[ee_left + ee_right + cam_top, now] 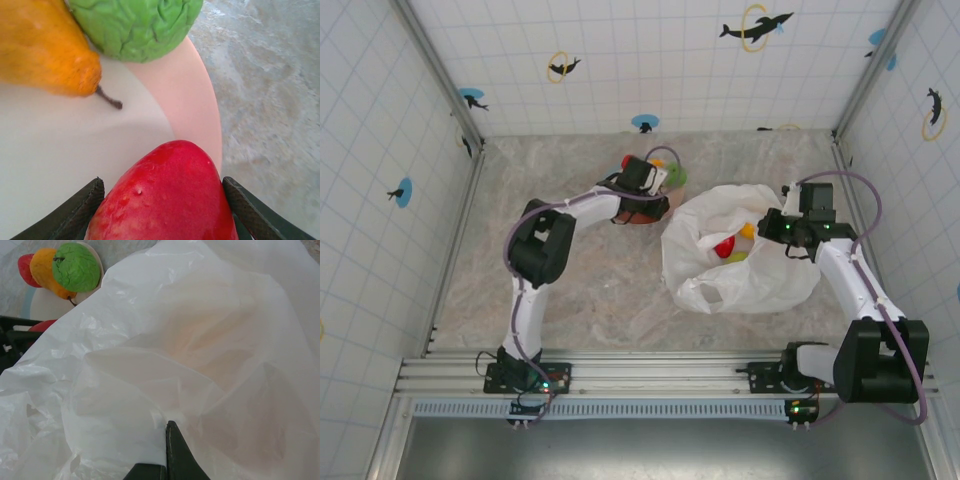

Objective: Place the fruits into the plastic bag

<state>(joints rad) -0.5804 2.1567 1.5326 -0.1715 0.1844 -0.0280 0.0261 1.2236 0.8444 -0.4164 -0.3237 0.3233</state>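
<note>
Clamped in the left gripper (165, 220), a red fruit (167, 190) sits at the edge of the plate (192, 100); beyond it lie an orange pear (45, 50) and a green apple (135, 25). Alongside, the right gripper (169, 440), fingers pressed together, pinches the plastic bag (200, 340), which holds a red fruit and a yellow fruit (747, 232).

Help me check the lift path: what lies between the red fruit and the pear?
Bare pale plate, plus the stem of the pear, in the left wrist view.
</note>
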